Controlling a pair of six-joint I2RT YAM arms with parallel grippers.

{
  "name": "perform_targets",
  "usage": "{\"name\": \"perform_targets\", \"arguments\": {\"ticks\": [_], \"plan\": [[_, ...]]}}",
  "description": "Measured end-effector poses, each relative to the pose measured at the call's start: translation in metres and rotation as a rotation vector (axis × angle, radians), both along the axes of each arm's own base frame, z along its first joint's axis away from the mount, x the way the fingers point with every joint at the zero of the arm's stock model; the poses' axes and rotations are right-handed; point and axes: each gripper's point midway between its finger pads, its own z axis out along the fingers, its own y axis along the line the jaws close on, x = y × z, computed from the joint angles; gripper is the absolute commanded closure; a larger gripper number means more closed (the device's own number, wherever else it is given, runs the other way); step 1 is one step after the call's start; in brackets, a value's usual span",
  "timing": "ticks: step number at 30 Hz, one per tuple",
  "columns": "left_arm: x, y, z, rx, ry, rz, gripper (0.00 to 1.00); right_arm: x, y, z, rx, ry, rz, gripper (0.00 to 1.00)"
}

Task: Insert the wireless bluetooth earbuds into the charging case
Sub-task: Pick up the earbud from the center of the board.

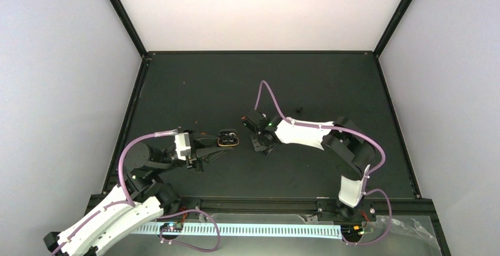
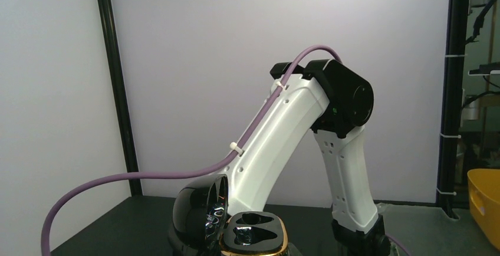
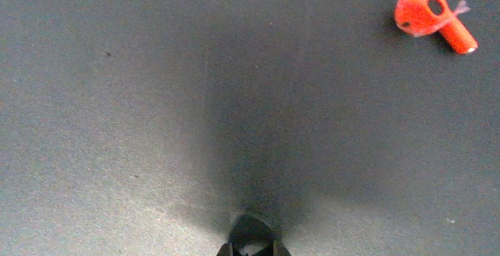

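The charging case point(image 1: 229, 139) is open, a dark puck with an orange rim, and my left gripper point(image 1: 223, 143) is shut on it left of the table's middle. In the left wrist view the case point(image 2: 255, 236) shows a glossy black lid standing up on the left. Its two dark sockets look empty. One red-orange earbud point(image 3: 433, 17) lies on the mat at the upper right of the right wrist view. My right gripper point(image 3: 250, 249) points down at bare mat, well clear of the earbud, its tips a little apart with nothing seen between them. From above, the right gripper point(image 1: 251, 124) is just right of the case.
A small black lump point(image 1: 299, 110) lies on the mat behind the right arm. The right arm point(image 2: 306, 126) rises just beyond the case in the left wrist view. Black frame rails point(image 1: 259, 52) border the dark table. A yellow bin point(image 2: 484, 203) stands off the table at far right.
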Motion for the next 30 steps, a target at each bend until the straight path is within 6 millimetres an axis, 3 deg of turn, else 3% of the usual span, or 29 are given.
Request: {"name": "perform_targets", "arguments": {"ticks": [6, 16, 18, 21, 26, 30], "plan": [[0.002, -0.002, -0.002, 0.008, 0.007, 0.001, 0.98, -0.001, -0.007, 0.01, 0.015, -0.034, -0.018, 0.99], [0.005, -0.002, -0.005, 0.021, 0.001, 0.021, 0.98, 0.01, -0.004, 0.055, 0.116, -0.155, -0.033, 0.99], [0.007, -0.001, -0.007, 0.025, 0.001, 0.033, 0.98, 0.011, -0.004, 0.072, 0.155, -0.194, -0.035, 0.99], [0.01, 0.0, -0.007, 0.026, -0.005, 0.057, 0.98, 0.016, -0.004, 0.121, 0.257, -0.303, -0.032, 0.99], [0.015, 0.005, 0.0, 0.002, -0.02, 0.103, 0.98, 0.019, -0.009, 0.247, 0.513, -0.581, -0.013, 0.99], [0.018, 0.009, 0.019, -0.053, -0.054, 0.133, 0.98, 0.005, -0.023, 0.342, 0.706, -0.794, 0.032, 0.99]]}}
